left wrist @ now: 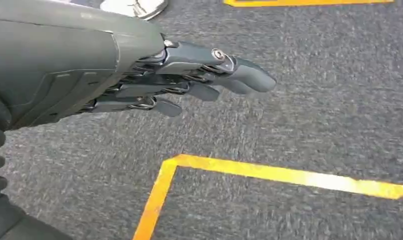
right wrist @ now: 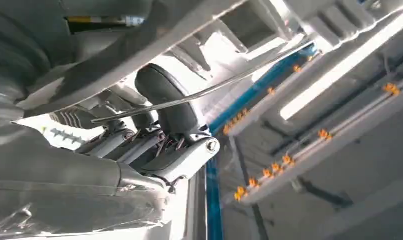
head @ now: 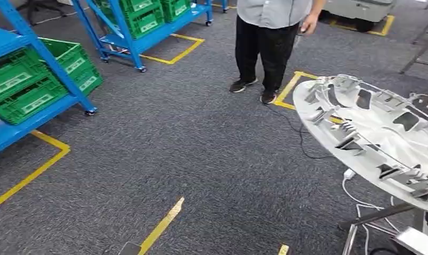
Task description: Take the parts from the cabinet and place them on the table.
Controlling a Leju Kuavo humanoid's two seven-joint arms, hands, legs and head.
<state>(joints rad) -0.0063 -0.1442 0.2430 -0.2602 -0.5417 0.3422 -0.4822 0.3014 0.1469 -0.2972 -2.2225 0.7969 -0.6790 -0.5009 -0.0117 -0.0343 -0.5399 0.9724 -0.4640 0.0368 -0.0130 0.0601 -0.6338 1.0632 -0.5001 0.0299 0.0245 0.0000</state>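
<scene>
A large pale grey moulded part [head: 371,133], oval with ribs and cut-outs, hangs tilted above the carpet at the right of the head view. In the right wrist view my right hand [right wrist: 159,135] grips this part [right wrist: 229,30]: the thick thumb [right wrist: 164,100] presses against its ribbed side, and the fingers are curled under it. My left hand [left wrist: 189,80] hangs over the grey carpet with its fingers stretched out and nothing in it.
Blue wheeled racks with green crates [head: 31,79] stand at the left, and another rack [head: 143,21] at the back. A person [head: 270,32] stands ahead by yellow floor tape [head: 286,90]. A white cable [head: 360,202] and a metal frame [head: 360,223] lie under the part.
</scene>
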